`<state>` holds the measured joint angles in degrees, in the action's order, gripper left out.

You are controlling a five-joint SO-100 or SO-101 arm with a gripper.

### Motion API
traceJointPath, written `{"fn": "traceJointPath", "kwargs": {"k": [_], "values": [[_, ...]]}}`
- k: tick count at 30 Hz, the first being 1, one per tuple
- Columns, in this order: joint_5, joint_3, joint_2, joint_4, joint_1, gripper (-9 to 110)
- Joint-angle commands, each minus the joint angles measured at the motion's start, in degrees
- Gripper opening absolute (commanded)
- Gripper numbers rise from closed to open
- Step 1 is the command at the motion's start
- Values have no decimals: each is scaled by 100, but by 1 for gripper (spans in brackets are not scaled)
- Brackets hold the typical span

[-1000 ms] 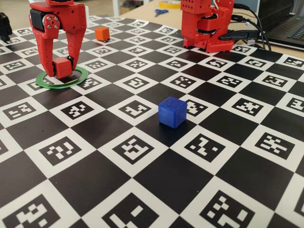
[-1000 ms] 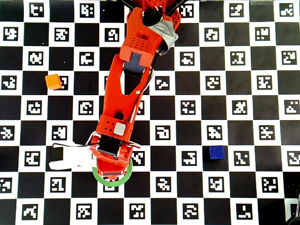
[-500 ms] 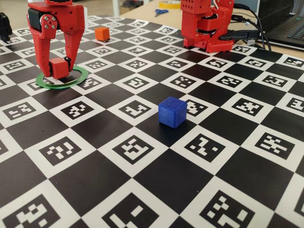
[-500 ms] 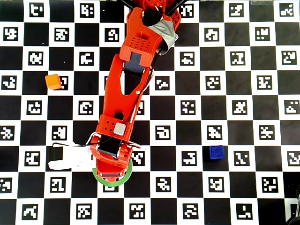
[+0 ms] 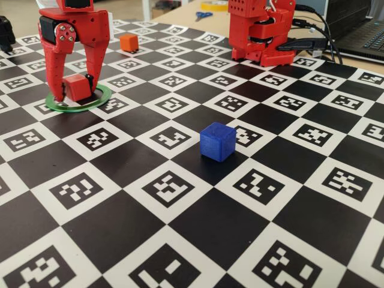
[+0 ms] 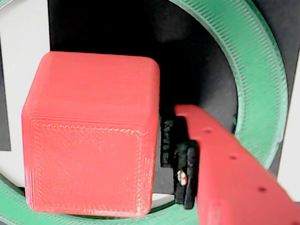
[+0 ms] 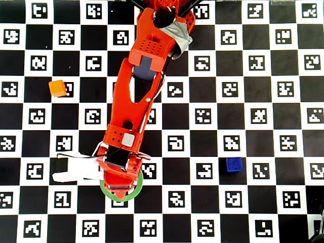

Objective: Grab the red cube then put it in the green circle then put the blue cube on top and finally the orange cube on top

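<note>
- Red cube (image 5: pixel 76 86) is the thing in hand: in the fixed view it sits inside the green circle (image 5: pixel 102 97), low enough that it looks to be resting on the bench (image 5: pixel 198 222) or just off it; I cannot tell which.
- The gripper (image 5: pixel 73 93) straddles the cube in that view, one finger on each side. The wrist view shows the red cube (image 6: pixel 91 136) with the dark pad of one finger (image 6: pixel 234 173) close beside its right face and a thin dark gap between them. The other finger is out of that frame, so I cannot tell whether the jaws are clamped on the cube or already slack.
- Green circle (image 6: pixel 262 89) curves around the cube in the wrist view, with the cube well inside its open centre. The overhead view hides the cube under the arm; only part of the green circle (image 7: pixel 136 186) shows.
- My judgement: this is the tail of step one, the placing of the red cube, and nothing has been stacked.
- The next move calls for spreading the jaws fully, then lifting straight up so neither finger drags the cube off the circle.
- After that comes the blue cube (image 5: pixel 217 141), which stands alone well to the right of the green circle in the fixed view, nearer the camera.
- Last is the orange cube (image 5: pixel 128 42), beyond the green circle in the fixed view, untouched.
</note>
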<state>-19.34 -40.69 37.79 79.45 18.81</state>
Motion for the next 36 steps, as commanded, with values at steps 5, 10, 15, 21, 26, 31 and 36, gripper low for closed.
{"fn": "traceJointPath", "kwargs": {"k": [5,10,15,21,26,31,36], "values": [[114,44,598,-70,79,46],[167,44,747,0,79,47],[229,-35,932,26,70,48],[290,-220,1230,-18,35,48],[316,-387,1635,-9,9,48],[316,-527,2127,185,-44,48],[422,-615,2646,606,-176,48]]}}
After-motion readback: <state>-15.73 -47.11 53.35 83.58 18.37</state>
